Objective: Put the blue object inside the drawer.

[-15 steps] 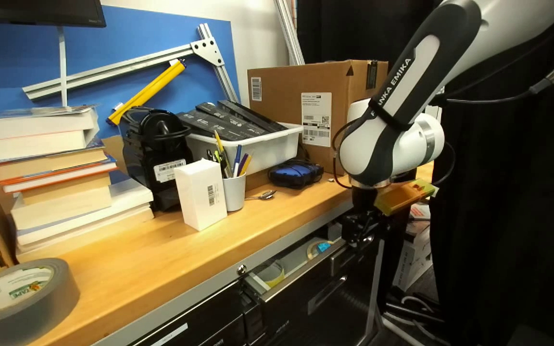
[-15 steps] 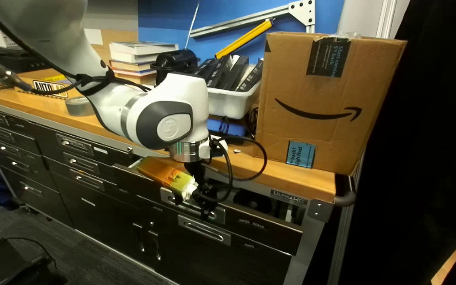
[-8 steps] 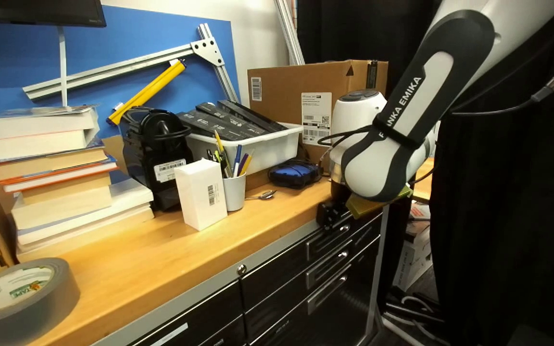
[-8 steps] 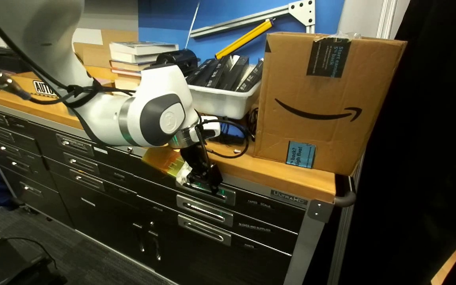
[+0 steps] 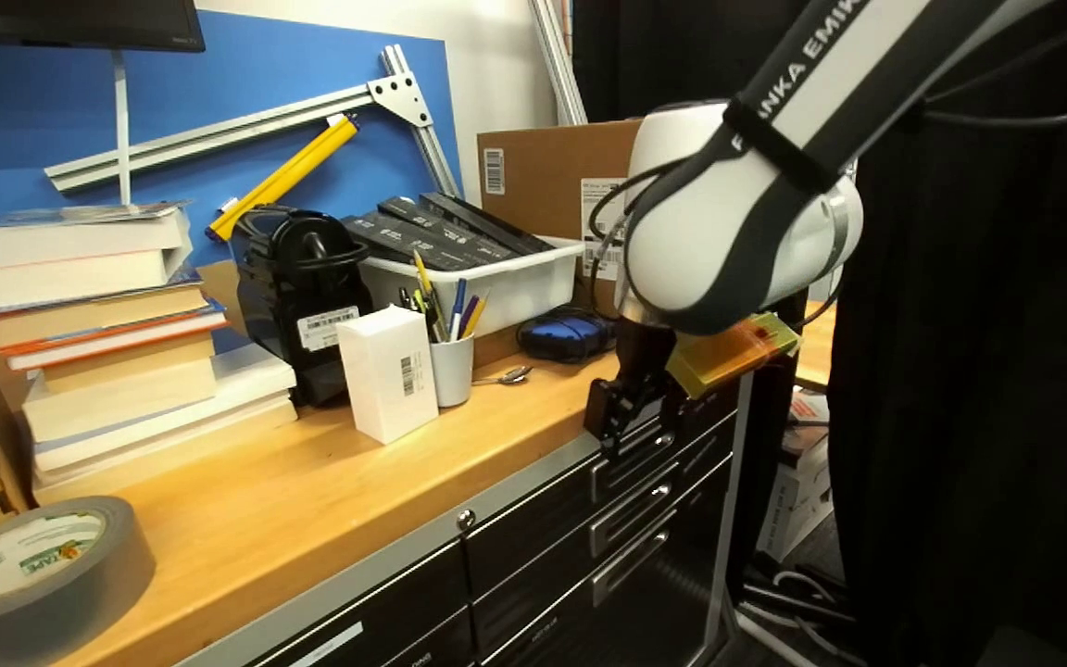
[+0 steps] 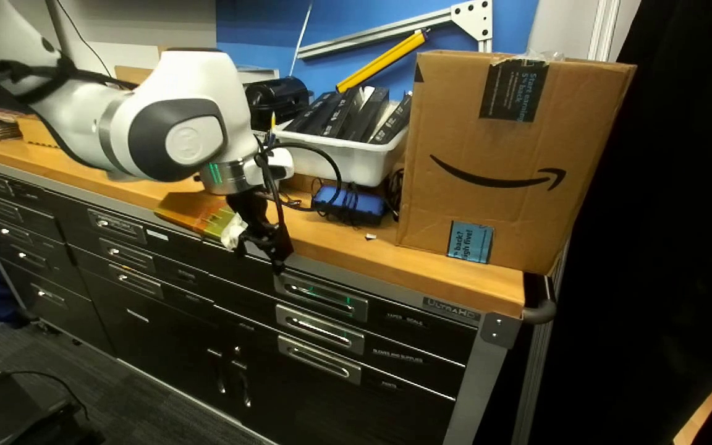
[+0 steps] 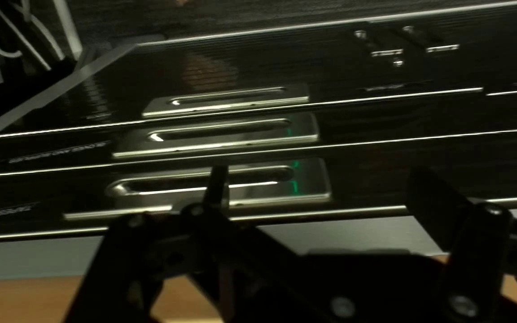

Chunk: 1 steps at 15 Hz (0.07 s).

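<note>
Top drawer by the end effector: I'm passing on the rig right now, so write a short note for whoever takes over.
End effector: open, nothing between its jaws, near the front edge of the worktop.
Top drawer: shut, front looks flush with those below; it was open a second ago.
Blue block: not in view now; a second ago it showed inside the open drawer, so it is likely in there.
Done: block in and drawer closed, it seems.
Left: probably only to back away; open the drawer if you need to confirm.
</note>
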Motion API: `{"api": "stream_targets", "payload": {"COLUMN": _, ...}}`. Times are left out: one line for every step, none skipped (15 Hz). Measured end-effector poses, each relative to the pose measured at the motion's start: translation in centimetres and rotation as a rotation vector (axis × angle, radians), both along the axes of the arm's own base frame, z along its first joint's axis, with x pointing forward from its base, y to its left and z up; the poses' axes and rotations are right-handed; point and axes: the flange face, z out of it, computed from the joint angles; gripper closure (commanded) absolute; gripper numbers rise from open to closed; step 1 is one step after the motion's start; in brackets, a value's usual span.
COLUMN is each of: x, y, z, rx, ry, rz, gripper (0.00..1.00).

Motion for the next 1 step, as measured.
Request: {"api": "stream_targets", "payload": {"x": -0.19, "y": 0.73, "z": 1.00, "rx": 0.021, "ry": 0.011, "rz": 0.023, "gripper": 0.00}}
